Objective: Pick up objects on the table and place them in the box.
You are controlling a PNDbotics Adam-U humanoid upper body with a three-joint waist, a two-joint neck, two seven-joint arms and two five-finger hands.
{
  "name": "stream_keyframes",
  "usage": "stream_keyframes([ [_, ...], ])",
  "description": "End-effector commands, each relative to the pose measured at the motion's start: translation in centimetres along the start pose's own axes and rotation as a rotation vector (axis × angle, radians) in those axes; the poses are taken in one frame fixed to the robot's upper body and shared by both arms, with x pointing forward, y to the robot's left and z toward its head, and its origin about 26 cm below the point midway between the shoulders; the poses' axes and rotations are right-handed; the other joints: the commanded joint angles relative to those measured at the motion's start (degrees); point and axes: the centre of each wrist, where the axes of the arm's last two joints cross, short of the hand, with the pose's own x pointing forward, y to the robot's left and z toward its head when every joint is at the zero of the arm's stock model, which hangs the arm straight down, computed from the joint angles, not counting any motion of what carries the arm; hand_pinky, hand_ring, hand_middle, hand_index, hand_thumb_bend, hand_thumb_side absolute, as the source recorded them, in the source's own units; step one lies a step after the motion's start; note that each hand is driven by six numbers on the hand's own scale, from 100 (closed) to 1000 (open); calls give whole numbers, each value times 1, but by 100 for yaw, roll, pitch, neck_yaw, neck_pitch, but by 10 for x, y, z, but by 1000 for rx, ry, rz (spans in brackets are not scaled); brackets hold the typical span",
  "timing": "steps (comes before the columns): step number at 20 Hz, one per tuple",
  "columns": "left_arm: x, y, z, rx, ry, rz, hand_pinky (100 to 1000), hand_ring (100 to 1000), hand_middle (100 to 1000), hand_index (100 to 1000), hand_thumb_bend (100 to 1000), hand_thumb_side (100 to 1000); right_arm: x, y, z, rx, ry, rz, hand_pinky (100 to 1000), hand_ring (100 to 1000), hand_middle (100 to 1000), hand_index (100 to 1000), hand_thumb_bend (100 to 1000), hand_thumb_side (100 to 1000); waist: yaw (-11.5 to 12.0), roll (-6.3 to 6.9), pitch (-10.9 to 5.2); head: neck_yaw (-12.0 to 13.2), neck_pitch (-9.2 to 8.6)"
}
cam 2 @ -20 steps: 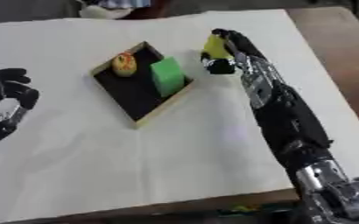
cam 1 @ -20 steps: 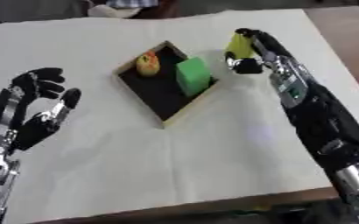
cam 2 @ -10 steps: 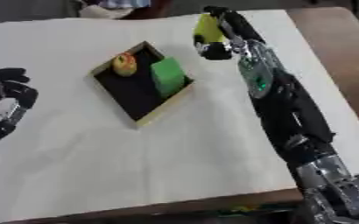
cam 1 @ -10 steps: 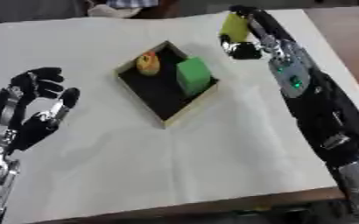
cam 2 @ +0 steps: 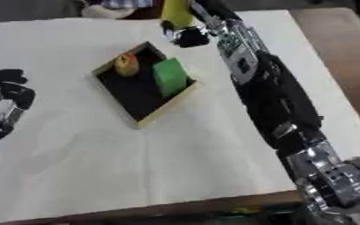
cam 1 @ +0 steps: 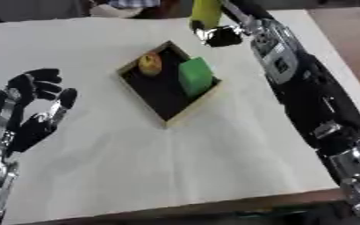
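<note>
A shallow wooden box with a dark floor sits askew on the white table. Inside it stand a green block and a small yellow-orange object. My right hand is raised over the table's far side, just beyond the box's far corner, with its fingers curled round a yellow object that stands upright in the grasp. My left hand hangs open at the left edge, fingers up, holding nothing.
The white table spreads wide before the box, with brown wooden tabletop past its right edge. Blurred shapes lie beyond the table's far edge.
My right hand has lifted the yellow object off the table and carried it up and leftward, toward the box's far corner. The left hand has stayed put.
</note>
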Motion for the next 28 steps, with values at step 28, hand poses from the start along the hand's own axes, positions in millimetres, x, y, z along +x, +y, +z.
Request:
stream_keyframes([
  [28, 2, 7, 0, 42, -11, 0, 659, 659, 647, 786, 511, 677, 26, 40, -14, 336, -188, 272, 911, 943, 950, 994, 233, 581, 25, -104, -182, -43, 28],
])
